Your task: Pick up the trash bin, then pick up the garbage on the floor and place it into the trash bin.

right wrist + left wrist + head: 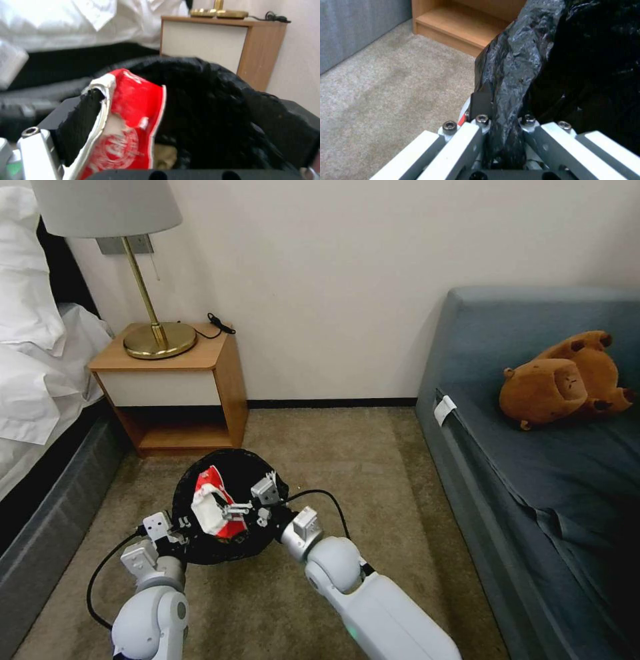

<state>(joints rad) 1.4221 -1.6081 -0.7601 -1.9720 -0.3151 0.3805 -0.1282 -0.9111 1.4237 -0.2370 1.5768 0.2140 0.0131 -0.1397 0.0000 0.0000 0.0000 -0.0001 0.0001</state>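
Left gripper [175, 527] pinched the near-left rim of the small round black-bagged trash bin [230, 553] | right gripper [240, 508] open at the crumpled red-white wrapper [212, 507]; wrapper directly above the bin's mouth

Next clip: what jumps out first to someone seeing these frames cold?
The red-white wrapper, over the black-lined trash bin at carpet centre, with the right gripper at it. The left gripper clamps the bin's bagged rim. A brown plush toy lies on the grey sofa at right.
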